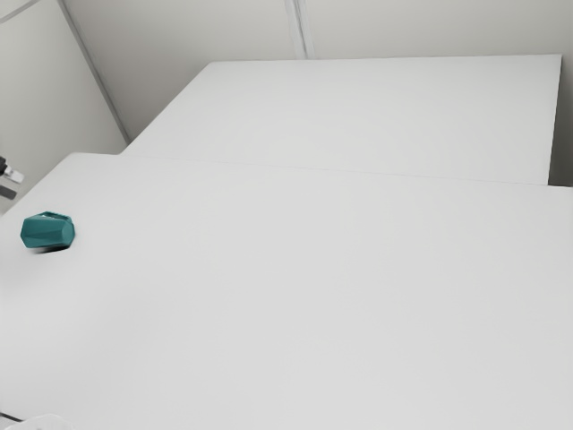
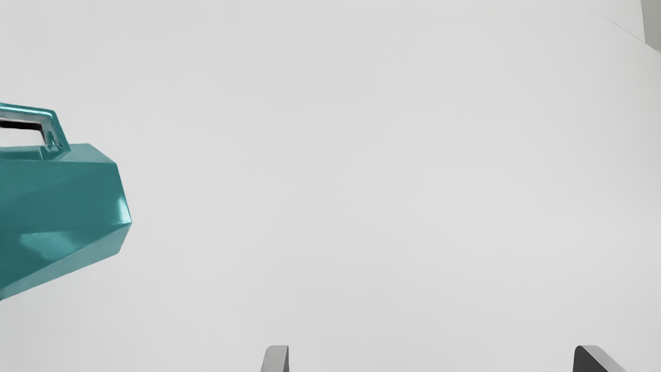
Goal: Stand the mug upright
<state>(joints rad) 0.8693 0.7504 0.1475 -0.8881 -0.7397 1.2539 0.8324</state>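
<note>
So our mug (image 1: 47, 231) is lying on its side on the big white table (image 1: 295, 296), over toward the exterior view's left edge. It's a teal, chunky faceted thing, kinda shiny, with a dark bit of shadow right under it. The handle (image 2: 59, 129) is easiest to make out in the wrist view, an angular loop sticking out from the side of the body, with part of the mug cut off by the edge of that view. Our claw (image 1: 18, 186) is at the exterior view's left edge too, near the mug but not touching it. As for its state, the two fingers are spread well apart, with plain white tabletop showing in the gap. The mug sits outside that gap, off past the light gray finger (image 2: 276, 359), while the finger with the dark inner face (image 2: 588, 360) is the farther one from it. We can't really tell from here which end of the mug is the opening. Other stuff around us: there's a second white surface (image 1: 376, 116) beyond the table, a gray strip (image 1: 302, 27) behind that, and down in the exterior view's lower left corner a white rounded thing (image 1: 40, 423) with a thin dark line beside it, too cut off for us to say what it is.
</note>
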